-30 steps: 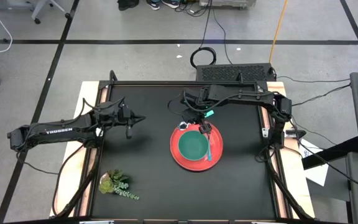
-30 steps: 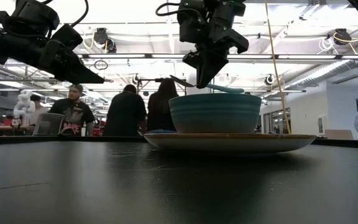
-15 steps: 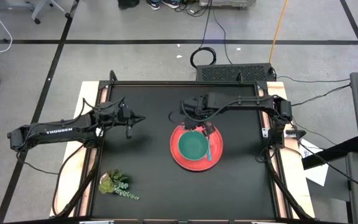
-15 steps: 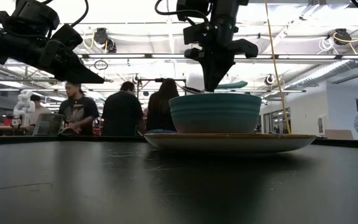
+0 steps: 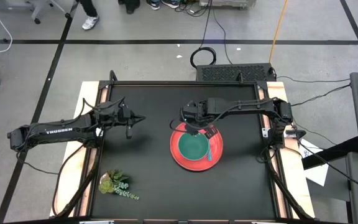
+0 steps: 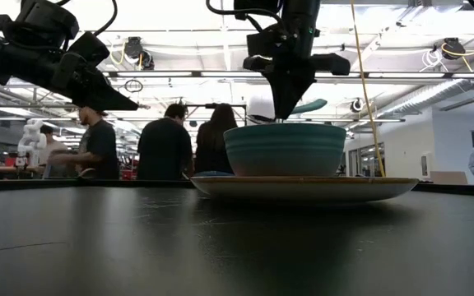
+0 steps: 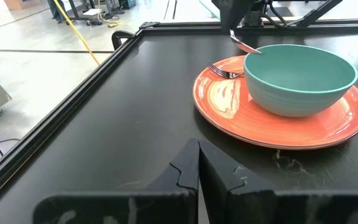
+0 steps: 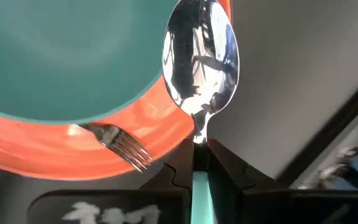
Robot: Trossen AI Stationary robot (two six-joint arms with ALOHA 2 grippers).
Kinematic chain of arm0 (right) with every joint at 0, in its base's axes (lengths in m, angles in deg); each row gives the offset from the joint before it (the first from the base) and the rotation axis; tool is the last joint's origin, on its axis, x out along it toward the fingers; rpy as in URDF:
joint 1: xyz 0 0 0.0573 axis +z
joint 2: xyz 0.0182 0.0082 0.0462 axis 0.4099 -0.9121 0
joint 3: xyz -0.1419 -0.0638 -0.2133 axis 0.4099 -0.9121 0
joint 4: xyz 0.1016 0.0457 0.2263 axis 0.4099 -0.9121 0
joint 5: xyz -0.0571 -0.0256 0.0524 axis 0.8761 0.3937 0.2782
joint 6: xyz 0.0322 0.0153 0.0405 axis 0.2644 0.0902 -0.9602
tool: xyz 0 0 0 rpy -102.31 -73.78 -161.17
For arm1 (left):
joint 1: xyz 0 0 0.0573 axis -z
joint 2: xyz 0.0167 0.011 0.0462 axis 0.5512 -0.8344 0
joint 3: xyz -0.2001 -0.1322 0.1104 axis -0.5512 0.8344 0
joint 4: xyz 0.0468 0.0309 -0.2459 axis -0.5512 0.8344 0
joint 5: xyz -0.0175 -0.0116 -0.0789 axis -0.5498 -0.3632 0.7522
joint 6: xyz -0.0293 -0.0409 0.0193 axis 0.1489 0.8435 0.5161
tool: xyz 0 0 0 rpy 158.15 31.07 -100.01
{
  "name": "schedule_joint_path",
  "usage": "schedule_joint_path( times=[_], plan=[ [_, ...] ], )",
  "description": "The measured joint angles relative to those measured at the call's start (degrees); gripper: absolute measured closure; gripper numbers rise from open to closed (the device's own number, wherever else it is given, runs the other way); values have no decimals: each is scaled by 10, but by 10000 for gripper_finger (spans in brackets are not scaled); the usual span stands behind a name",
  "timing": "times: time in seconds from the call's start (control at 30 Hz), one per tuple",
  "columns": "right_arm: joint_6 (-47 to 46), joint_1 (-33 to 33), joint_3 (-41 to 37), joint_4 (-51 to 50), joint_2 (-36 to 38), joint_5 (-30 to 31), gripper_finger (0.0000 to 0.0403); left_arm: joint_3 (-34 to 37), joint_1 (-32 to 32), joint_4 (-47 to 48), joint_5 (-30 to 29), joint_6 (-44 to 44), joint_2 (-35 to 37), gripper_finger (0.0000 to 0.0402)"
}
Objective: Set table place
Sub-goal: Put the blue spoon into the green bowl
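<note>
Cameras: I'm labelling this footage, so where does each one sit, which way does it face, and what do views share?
High: overhead, straight down on the table; both arms, left gripper waiting left of the plate.
Low: table height, level toward the room and people; right gripper over the bowl.
Left wrist: behind its shut fingers, facing plate, bowl, fork.
Right wrist: looks down past fingers pinching the spoon.
Shared: all four show plate and bowl.

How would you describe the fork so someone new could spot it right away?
Start at the red plate in the middle of the black table, which holds a teal bowl. The fork lies on the plate's rim beside the bowl; unlike the spoon held in the right claw, nothing grips it.
</note>
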Motion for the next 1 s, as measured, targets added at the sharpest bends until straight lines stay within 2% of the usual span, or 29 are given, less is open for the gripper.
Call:
schedule_joint_path(
  times=[0.2, 0.4, 0.6, 0.77, 1.0],
  plan=[
    [44, 17, 0, -14, 0, 52, 387, 0, 0, 0, 0, 0, 0, 387],
    [109, 53, 0, -19, 0, 155, 387, 0, 0, 0, 0, 0, 0, 387],
    [120, 86, 0, -19, 0, 169, 387, 0, 0, 0, 0, 0, 0, 387],
    [121, 115, 0, -19, 0, 239, 387, 0, 0, 0, 0, 0, 0, 387],
    [179, 136, -9, 19, 0, 248, 387, 0, 0, 0, 0, 1, 0, 387]
  ],
)
